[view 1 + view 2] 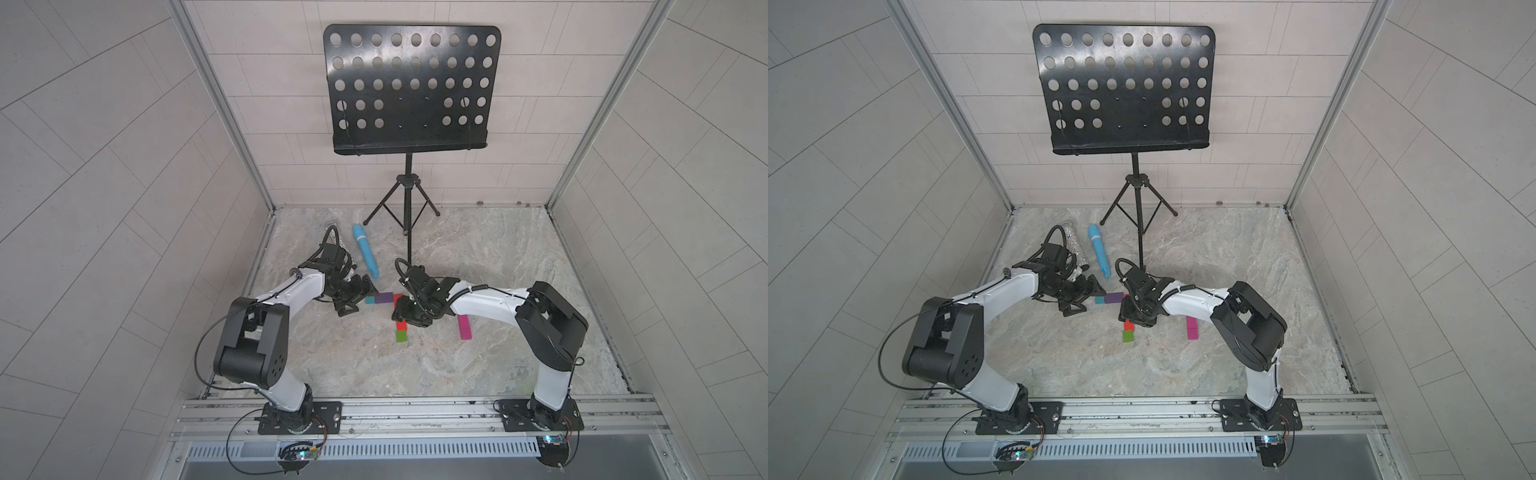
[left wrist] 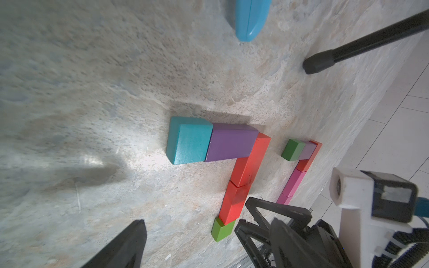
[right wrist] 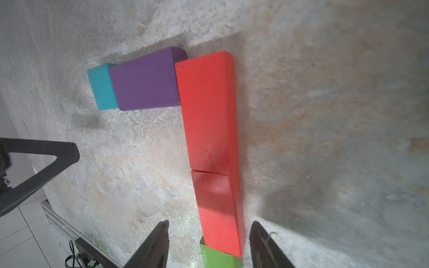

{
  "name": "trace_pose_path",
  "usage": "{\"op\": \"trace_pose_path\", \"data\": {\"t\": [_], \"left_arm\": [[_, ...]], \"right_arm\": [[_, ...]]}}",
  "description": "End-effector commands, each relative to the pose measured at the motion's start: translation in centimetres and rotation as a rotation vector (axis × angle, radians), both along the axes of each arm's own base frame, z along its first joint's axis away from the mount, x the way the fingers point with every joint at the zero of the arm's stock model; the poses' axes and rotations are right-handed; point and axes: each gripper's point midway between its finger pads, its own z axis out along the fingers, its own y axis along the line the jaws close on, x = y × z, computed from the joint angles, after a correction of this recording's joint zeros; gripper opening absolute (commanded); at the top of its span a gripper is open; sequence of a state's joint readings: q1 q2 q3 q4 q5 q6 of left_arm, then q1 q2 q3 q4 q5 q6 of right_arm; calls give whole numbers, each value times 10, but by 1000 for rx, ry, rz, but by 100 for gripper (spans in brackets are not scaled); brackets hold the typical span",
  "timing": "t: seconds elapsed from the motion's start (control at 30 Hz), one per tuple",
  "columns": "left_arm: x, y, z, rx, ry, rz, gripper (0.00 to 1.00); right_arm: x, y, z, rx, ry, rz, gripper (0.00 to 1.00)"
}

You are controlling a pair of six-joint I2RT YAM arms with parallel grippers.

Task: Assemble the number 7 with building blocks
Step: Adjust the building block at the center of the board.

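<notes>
A 7 lay mid desk (image 1: 498, 249): teal block (image 2: 188, 143) & purple block (image 2: 229, 143) across the top, upper red block (image 3: 209, 116), lower red block (image 3: 218, 208) & green block (image 2: 221, 229) down. R gripper (image 3: 210, 222) straddled the lower red block, fingers (image 3: 157, 243) apart, not touching. L gripper (image 1: 357, 297) sat by the teal end, wide open. Pink blocks (image 1: 464, 326) lay nearer the right edge.

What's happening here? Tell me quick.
Two robot arms are laying blocks into a 7 on the table. The teal block, purple block, two red blocks and green block already form it. The right gripper straddles the lower red block, jaws open; the left gripper hangs open beside the teal end, empty.
</notes>
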State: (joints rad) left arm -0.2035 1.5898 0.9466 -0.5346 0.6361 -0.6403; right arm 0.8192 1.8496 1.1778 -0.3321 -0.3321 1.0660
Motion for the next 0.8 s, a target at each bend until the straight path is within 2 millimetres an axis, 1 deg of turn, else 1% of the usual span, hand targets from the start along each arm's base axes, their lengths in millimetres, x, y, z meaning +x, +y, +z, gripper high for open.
{"op": "trace_pose_path", "data": {"t": [0.0, 0.4, 0.77], "left_arm": [[-1, -2, 5, -13, -9, 2, 91], [-2, -3, 6, -18, -12, 3, 91], [-3, -3, 6, -20, -14, 0, 91]], "right_arm": [[0, 5, 6, 14, -9, -9, 59], [-2, 14, 7, 22, -3, 13, 59], [-3, 15, 4, 19, 6, 14, 59]]}}
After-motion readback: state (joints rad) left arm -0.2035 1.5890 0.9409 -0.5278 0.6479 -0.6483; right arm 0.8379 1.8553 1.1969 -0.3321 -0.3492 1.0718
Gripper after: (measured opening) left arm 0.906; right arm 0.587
